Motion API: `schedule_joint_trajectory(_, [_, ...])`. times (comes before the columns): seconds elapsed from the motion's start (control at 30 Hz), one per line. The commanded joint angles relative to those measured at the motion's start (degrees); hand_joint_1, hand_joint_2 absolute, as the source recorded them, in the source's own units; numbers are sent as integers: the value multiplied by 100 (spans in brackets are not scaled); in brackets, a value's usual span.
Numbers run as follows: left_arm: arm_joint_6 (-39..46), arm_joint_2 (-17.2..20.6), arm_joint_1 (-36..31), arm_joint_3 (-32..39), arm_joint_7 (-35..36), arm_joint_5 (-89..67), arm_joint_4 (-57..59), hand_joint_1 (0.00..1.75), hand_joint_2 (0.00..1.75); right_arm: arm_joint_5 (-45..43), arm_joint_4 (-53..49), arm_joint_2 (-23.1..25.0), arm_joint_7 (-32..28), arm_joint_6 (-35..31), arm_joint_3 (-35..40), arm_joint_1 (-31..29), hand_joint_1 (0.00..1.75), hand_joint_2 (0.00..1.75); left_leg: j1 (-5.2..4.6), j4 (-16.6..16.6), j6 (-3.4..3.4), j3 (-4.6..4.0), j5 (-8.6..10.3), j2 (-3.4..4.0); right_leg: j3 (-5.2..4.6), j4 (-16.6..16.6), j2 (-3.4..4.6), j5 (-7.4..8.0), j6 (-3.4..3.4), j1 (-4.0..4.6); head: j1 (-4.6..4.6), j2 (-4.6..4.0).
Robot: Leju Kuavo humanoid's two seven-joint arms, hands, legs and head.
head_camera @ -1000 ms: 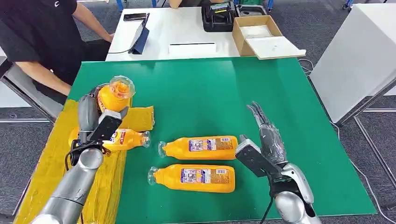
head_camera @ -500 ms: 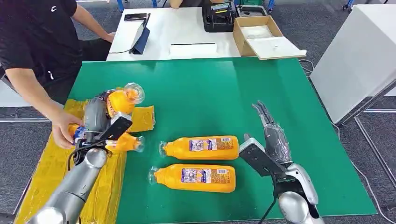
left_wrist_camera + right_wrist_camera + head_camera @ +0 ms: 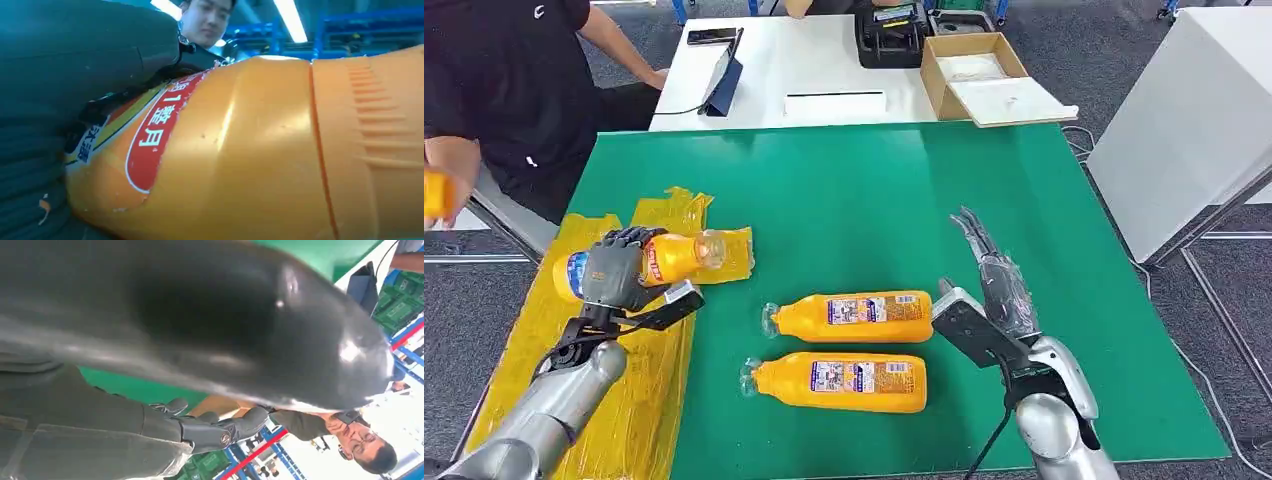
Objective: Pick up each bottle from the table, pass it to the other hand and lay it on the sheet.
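Bottles are seen in three places on the green table (image 3: 874, 200). One bottle (image 3: 664, 256) is gripped by the left hand (image 3: 614, 270) over the yellow sheet (image 3: 534, 350), lying on its side with its clear cap pointed toward the table's middle; the fingers are wrapped round its body, and in the left wrist view its orange side and red label (image 3: 155, 140) are pressed close against the hand. Two more bottles are laid on the bare cloth, well apart from the sheet: the far bottle (image 3: 854, 316) and the near bottle (image 3: 839, 381), side by side, caps toward the sheet. The right hand (image 3: 989, 285) is held open with nothing in it, fingers stretched out straight, just beside the far bottle's base. A person (image 3: 504, 90) in black is seated at the table's far left corner.
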Motion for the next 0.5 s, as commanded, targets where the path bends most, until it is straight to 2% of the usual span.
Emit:
schedule_joint_trajectory(0.03, [15, 266, 280, -401, 135, -442, 152, 175, 175, -35, 563, -80, -26, 58, 42, -386, 0, 0, -4, 1, -11, 32, -13, 6, 33, -2, -13, -11, 2, -1, 0, 0])
schedule_joint_trajectory(0.17, [15, 258, 273, -402, 138, -447, 157, 175, 175, -40, 563, -101, -25, 60, 26, -389, 0, 0, -1, 1, -9, 12, -4, 2, 16, -4, -11, -4, 0, 1, 0, 0])
schedule_joint_trajectory(0.4, [-67, 325, 193, -854, 68, -649, 710, 175, 175, -262, 459, -331, 24, 122, 74, -396, 0, 0, -8, 1, -13, 28, -11, 0, 31, -2, -16, -11, 0, -5, -2, 0])
schedule_joint_trajectory(0.5, [15, 316, 489, -912, 12, -558, 897, 175, 175, -378, 695, -347, -54, 188, 194, -565, 0, 0, -9, 0, -17, 38, -15, 3, 40, -3, -16, -15, 0, -5, -4, 0])
